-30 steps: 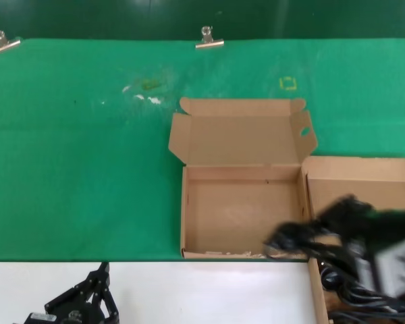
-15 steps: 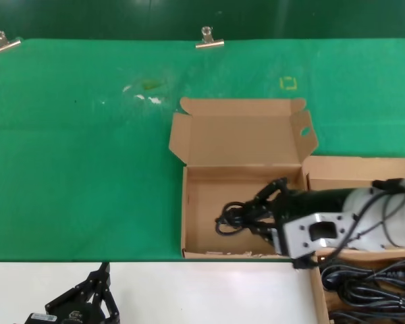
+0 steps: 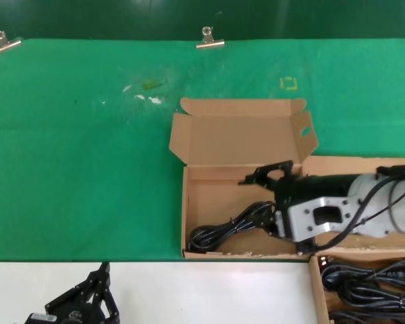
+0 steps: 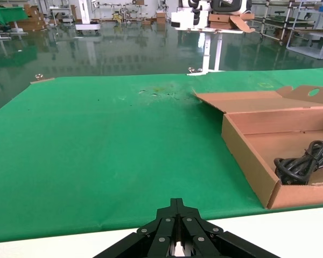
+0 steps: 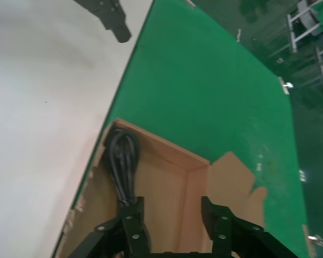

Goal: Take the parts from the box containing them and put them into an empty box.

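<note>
Brown cardboard box (image 3: 189, 202) w/ round-holed lid flap sits open on the green mat (image 3: 81, 169), a black cable bundle (image 3: 233, 228) lying inside along its near wall, loop end toward the box's near-left corner. Right gripper (image 3: 266, 196) hangs over the box interior just right of the bundle, jaws spread wide apart; right wrist view shows one finger (image 5: 132, 226) at the cable's end, but whether it's touching or just above can't be told, and nothing is pinched between the fingers. To the right, touching the first box, a second brown box (image 3: 364, 165) holds more black cables (image 3: 368, 283) at its near end, partly hidden by the right arm. Left gripper (image 3: 98, 287) is parked low over the white counter (image 3: 209, 290) edge, near-left, well apart from both boxes; its fingers (image 4: 175, 228) meet at the tips, holding nothing. Two metal clips (image 3: 208, 38) pin the mat's far edge.
</note>
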`<action>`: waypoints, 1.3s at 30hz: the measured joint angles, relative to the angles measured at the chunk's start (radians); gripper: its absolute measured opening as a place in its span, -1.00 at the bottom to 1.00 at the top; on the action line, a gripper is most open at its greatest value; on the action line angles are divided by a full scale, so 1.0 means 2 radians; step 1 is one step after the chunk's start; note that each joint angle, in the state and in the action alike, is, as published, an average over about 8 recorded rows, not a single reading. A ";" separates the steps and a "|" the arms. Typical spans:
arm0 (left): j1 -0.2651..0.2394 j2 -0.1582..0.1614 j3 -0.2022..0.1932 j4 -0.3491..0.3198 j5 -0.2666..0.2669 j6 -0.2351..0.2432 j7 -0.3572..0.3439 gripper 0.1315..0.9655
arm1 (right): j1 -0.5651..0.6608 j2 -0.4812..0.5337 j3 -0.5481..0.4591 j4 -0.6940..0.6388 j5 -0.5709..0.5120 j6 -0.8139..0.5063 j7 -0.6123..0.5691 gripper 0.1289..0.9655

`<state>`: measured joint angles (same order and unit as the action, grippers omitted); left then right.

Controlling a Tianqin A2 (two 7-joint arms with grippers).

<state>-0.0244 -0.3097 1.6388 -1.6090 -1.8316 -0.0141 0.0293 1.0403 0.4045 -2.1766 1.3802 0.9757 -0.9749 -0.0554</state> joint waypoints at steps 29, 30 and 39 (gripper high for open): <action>0.002 0.001 -0.003 0.001 0.002 0.001 -0.002 -0.66 | -0.089 0.018 0.064 0.041 0.099 0.069 0.005 0.74; 0.002 0.001 -0.003 0.001 0.003 0.001 -0.002 -0.66 | -0.096 0.017 0.068 0.042 0.103 0.075 0.006 0.77; 0.004 0.001 -0.006 0.001 0.005 0.002 -0.004 -0.37 | -0.157 0.007 0.099 0.052 0.148 0.135 0.009 0.92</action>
<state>-0.0173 -0.3069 1.6275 -1.6064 -1.8224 -0.0100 0.0208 0.7271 0.4180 -1.9776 1.4837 1.2713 -0.7056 -0.0381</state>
